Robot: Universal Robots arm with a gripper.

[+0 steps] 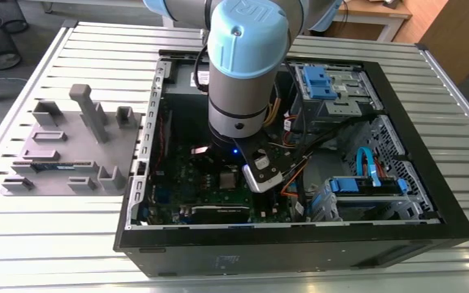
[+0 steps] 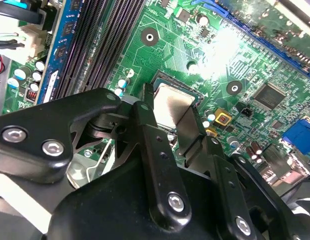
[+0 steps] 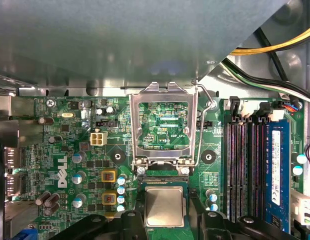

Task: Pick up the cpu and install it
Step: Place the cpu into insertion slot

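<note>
The cpu (image 3: 164, 206), a flat square chip with a shiny silver top, lies level in the dark socket (image 3: 163, 180) on the green motherboard (image 3: 70, 150). My gripper (image 3: 165, 212) is shut on the cpu, with one black finger (image 3: 136, 216) against each of two opposite sides. The second wrist view has the same grip: the cpu (image 2: 171, 104) sits between the fingers (image 2: 147, 117), inside the socket rim (image 2: 197, 95). The socket's metal load frame (image 3: 162, 125) is swung open and stands up beside it. In the exterior view my gripper (image 1: 259, 177) reaches down into the open computer case (image 1: 397, 152).
Black memory slots (image 3: 242, 165) and a blue memory stick (image 3: 275, 170) run beside the socket. Yellow and black cables (image 3: 275, 50) and the case's metal wall (image 3: 120, 45) lie beyond the load frame. A grey parts fixture (image 1: 63, 152) holding a green stick sits on the slatted table at the exterior view's left.
</note>
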